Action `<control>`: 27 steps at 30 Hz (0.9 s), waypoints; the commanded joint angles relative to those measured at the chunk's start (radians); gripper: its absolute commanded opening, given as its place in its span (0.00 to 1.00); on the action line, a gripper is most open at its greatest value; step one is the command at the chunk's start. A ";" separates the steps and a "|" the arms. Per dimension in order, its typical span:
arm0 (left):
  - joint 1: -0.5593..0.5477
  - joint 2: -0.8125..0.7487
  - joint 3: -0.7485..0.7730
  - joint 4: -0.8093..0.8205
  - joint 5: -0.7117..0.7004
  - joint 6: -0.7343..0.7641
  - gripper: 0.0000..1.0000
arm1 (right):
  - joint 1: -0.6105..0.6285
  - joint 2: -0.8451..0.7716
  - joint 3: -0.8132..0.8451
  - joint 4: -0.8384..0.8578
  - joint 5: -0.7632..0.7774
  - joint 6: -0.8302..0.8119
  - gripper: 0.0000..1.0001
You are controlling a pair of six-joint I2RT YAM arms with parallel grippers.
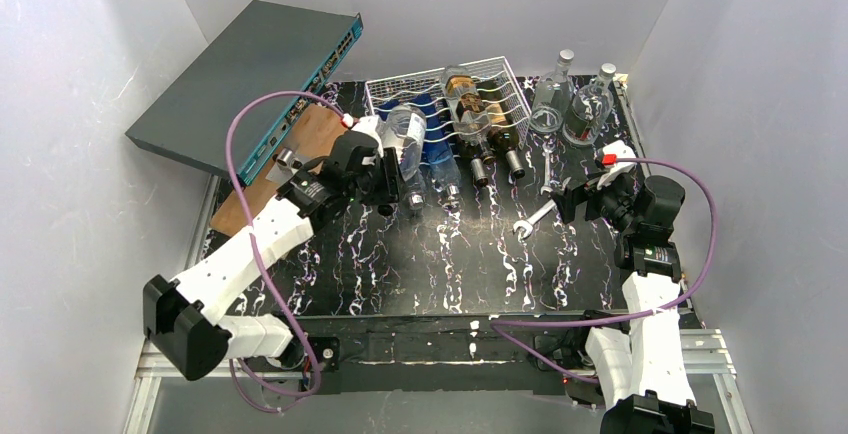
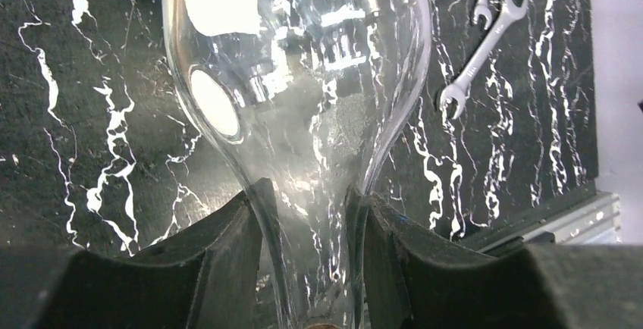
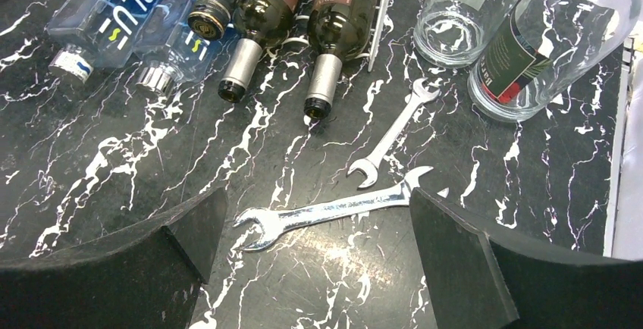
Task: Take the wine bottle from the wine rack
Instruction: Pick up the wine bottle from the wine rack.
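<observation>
Black marbled table (image 1: 400, 264). White wine rack (image 1: 490, 79) sits back centre. Clear wine bottle (image 2: 303, 79) lies at the rack's left end, neck toward the arms; whether it touches the cradle is unclear. Left gripper (image 2: 307, 208) pinches the bottle's neck. Right gripper (image 3: 315, 192) hangs over two wrenches (image 3: 326, 211), jaws spread wide and holding nothing.

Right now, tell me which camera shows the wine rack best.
Top external: the whole white wire wine rack shows, with bottles lying in its cradles. The right wrist catches only its front wire edge. In the left wrist view I cannot make it out.
</observation>
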 commanded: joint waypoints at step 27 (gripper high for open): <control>-0.084 -0.257 -0.063 -0.069 0.354 -0.122 0.00 | 0.036 0.025 0.003 -0.182 -0.477 -0.339 1.00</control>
